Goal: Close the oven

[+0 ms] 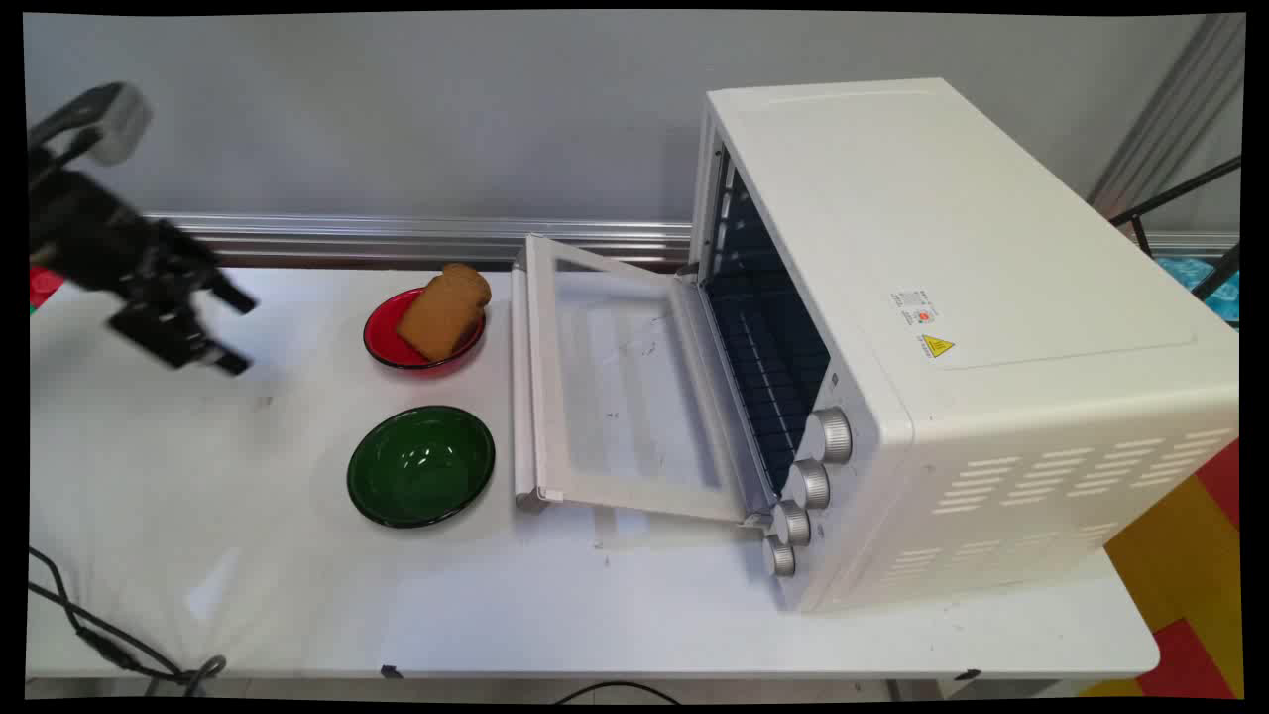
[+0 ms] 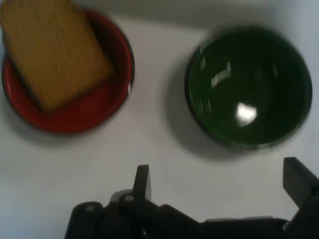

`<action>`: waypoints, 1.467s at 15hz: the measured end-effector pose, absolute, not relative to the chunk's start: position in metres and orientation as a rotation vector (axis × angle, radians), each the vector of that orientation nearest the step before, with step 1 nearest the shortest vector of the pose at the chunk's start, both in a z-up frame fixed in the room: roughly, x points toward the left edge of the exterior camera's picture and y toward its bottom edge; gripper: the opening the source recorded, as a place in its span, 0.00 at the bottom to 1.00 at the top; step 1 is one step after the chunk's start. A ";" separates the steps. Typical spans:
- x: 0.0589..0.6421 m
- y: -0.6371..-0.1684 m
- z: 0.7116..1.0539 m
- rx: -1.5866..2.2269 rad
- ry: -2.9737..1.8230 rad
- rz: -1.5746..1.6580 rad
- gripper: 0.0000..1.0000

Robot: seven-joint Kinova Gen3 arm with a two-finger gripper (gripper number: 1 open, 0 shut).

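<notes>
Gripper [image 1: 236, 332] wide open, empty, hovering above bench [image 1: 248, 555], left of red bowl [image 1: 382, 342] holding bread [image 1: 443, 310]; green bowl [image 1: 420, 465] nearby. Oven [image 1: 952, 337] door [image 1: 615, 387] down.

Claw [image 1: 234, 332] raised at far left, fingers [image 2: 142, 182] wide apart, empty.

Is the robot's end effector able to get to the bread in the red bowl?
Probably yes. The end effector hangs open left of the bread, which lies uncovered in the red bowl, with bare table between.
</notes>
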State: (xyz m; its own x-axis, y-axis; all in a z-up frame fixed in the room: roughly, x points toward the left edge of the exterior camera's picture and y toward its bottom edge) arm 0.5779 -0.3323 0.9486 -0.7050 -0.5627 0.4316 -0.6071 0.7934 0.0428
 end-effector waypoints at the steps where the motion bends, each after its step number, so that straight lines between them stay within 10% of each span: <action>1: 0.569 -0.340 0.948 0.866 -2.529 0.156 1.00; 19: 0.508 -0.417 0.888 0.585 -2.483 0.079 1.00; 20: 0.506 -0.419 0.887 0.577 -2.483 0.077 0.00; 22: 0.504 -0.422 0.885 0.565 -2.484 0.074 0.00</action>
